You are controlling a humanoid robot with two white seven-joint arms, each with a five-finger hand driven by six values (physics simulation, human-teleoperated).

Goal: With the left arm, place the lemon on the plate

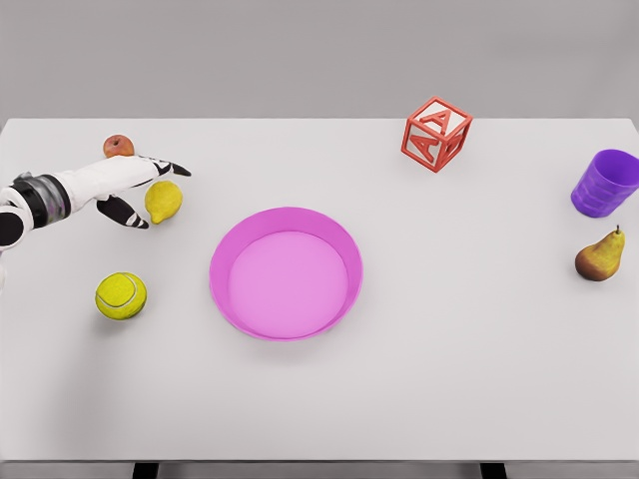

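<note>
A pale grey table [399, 399] spans the view under a plain grey wall. The left hand [135, 190] reaches in with fingers spread around the lemon [164, 201], thumb below it, not yet closed. An apple [118, 146] sits just behind the hand, a tennis ball [121, 295] nearer the robot, and the pink plate [286, 272] off to its right

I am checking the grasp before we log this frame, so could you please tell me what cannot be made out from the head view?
- Contact: whether the left hand touches the lemon; the fingers straddle it and leave its left side in view.
- Apple: its lower part is hidden behind the left forearm.
- Right arm: out of the frame entirely.
- Left arm: cut off by the left edge above the wrist.
</note>
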